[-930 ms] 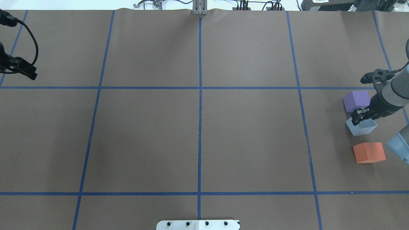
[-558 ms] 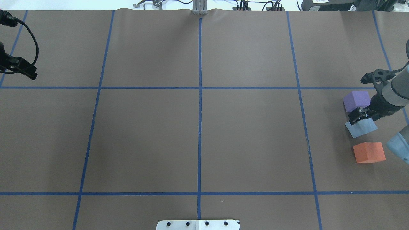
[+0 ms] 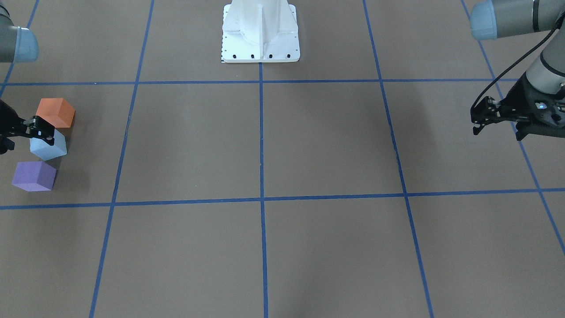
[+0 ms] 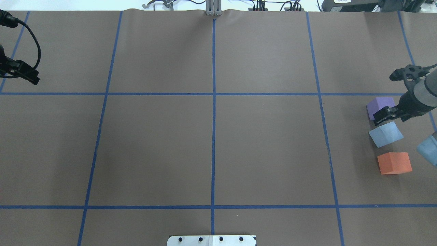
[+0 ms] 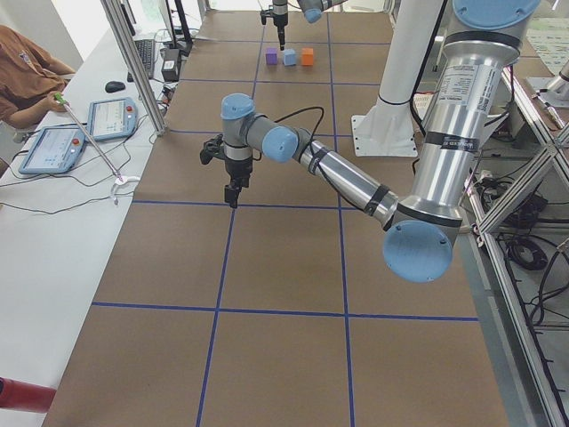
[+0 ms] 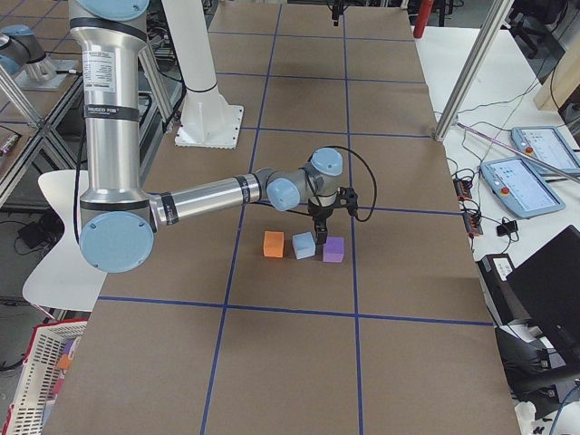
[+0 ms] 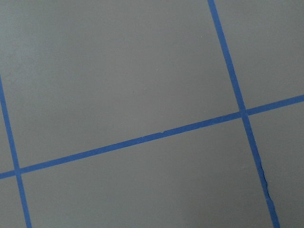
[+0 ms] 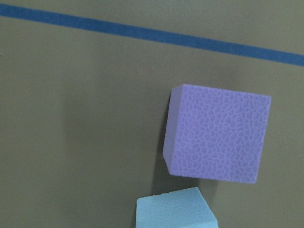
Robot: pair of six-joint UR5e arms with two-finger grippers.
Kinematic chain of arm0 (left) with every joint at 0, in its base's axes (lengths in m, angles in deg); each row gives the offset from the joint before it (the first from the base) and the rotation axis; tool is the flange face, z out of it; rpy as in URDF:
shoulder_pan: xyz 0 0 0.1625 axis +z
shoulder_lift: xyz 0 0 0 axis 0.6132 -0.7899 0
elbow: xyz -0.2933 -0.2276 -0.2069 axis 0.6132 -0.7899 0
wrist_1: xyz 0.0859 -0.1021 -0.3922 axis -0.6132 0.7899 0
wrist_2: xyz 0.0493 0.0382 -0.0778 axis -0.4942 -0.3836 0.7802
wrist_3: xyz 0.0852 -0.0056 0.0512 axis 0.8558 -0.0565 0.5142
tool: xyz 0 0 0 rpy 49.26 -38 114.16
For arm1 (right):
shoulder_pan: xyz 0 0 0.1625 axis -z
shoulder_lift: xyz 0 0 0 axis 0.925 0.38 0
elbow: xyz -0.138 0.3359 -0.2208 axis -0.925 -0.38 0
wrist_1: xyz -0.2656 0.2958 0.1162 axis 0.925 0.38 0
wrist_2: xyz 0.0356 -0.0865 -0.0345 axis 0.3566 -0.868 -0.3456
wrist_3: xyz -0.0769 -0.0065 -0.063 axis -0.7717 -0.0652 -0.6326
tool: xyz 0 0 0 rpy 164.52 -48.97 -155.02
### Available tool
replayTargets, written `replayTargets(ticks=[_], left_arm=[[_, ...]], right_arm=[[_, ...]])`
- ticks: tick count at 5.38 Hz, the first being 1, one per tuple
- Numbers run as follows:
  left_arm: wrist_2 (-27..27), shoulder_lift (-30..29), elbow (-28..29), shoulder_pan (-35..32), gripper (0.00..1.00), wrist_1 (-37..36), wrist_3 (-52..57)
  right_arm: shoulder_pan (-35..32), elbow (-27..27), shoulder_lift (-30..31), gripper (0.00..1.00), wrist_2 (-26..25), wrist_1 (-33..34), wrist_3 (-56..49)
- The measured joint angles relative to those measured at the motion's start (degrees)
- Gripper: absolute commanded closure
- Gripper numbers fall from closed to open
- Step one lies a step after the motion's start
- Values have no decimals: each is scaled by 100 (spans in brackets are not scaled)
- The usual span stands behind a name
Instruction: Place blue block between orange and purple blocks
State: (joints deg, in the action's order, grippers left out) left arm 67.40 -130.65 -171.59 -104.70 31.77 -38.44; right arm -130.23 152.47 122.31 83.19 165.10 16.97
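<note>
The light blue block (image 4: 385, 134) sits on the table between the purple block (image 4: 380, 105) and the orange block (image 4: 394, 163), slightly turned and touching neither. In the front-facing view the three show as blue (image 3: 48, 145), purple (image 3: 34, 176) and orange (image 3: 56, 112). My right gripper (image 4: 380, 116) is open and empty, raised above the gap between purple and blue. Its wrist view shows the purple block (image 8: 216, 137) and the blue block's top edge (image 8: 175, 211). My left gripper (image 4: 33, 80) is open and empty at the far left.
Blue tape lines (image 4: 213, 102) divide the brown table into squares. The robot's white base (image 3: 260, 33) stands at the near middle edge. The left wrist view shows only bare table and tape (image 7: 142, 138).
My right gripper has let go of the blue block and risen away toward the purple block. The blue block stays on the table. The left arm has not moved.
</note>
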Motion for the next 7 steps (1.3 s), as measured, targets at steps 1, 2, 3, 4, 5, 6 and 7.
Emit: replayTargets(ticks=[1,2,3,4,5,6,7], left_arm=[[28,83,24,-328,0,-9,434],[139,273,58,-764,0,6,840],[249,566,85,-1055,0,47,1084],[273,865,134,-1131,0,113,1060],[295,1001,372,-1151,0,220,1015],[359,1003,735,-1266,0,397,1064],[625,1006,1051,-1527,0,521,1350]], right_arm=[[-354,72,-5,0,14,-19,-22],[-522,71,-25,0,-19,-46,-34],[-675,40,-32,0,-71,-53,-65],[-1045,17,27,0,80,-50,-132],[-1606,-59,127,0,603,-41,-232],[-2074,-203,249,0,1103,-31,-600],[-2376,-409,371,0,1366,-9,-1169]])
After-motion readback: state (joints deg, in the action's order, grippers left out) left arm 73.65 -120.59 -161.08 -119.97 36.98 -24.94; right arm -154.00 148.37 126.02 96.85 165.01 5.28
